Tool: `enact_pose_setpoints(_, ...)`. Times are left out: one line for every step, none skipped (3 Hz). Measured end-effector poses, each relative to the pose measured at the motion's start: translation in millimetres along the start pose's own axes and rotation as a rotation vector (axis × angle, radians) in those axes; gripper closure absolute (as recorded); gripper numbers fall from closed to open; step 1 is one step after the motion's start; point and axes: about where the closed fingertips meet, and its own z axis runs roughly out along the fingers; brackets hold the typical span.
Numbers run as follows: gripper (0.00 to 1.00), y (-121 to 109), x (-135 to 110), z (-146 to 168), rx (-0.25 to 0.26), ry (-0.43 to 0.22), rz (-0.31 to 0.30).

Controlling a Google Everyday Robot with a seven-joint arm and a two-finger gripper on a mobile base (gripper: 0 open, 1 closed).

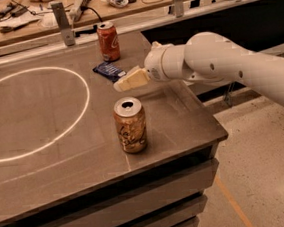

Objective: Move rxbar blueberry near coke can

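Note:
The rxbar blueberry (109, 71), a flat dark blue bar, lies on the table just in front of the red coke can (108, 41), which stands upright at the table's far edge. My gripper (128, 81), with cream-coloured fingers, hovers just right of and in front of the bar. It is apart from the bar, open and empty. The white arm reaches in from the right.
A tan can with dark lettering (130, 125) stands upright near the table's front, just below my gripper. A white ring (84, 108) is marked on the left of the grey table (183, 121). A rail and a cluttered bench run behind the table.

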Motion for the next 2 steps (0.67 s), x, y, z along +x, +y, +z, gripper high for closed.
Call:
enact_pose_setpoints(0.0,-30.0,16.3,-42.6,0.114,0.018,0.025)
enact_pose_setpoints(0.0,-30.0,16.2,-42.5,0.114,0.018,0.024)
